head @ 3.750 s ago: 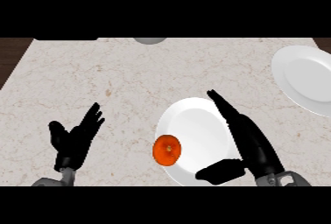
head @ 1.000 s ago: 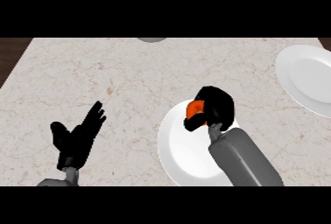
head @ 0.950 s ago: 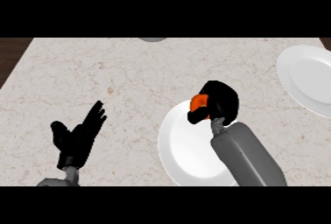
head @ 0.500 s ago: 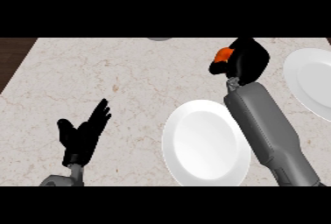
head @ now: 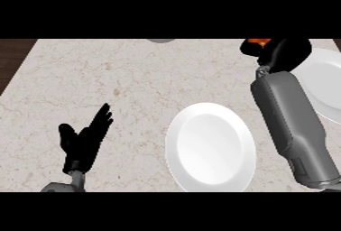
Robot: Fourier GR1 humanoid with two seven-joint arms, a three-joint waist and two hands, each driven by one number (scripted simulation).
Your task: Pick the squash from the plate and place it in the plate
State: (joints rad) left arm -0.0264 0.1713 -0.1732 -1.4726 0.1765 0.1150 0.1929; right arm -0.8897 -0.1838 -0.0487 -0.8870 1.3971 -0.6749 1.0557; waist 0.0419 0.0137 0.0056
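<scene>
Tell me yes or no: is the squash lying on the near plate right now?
No, the near plate is bare, and the squash is held in the right hand up near the far plate.

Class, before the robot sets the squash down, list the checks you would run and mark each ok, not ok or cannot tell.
1. Squash held in right hand: ok, fingers curl round it.
2. Near plate free of the squash: ok.
3. Far plate showing bare surface to receive it: ok.
4. Squash over the far plate: not ok, it is left of the plate's rim.
5. Height above the counter: cannot tell.
6. Left hand out of the way: ok, open at lower left.
</scene>
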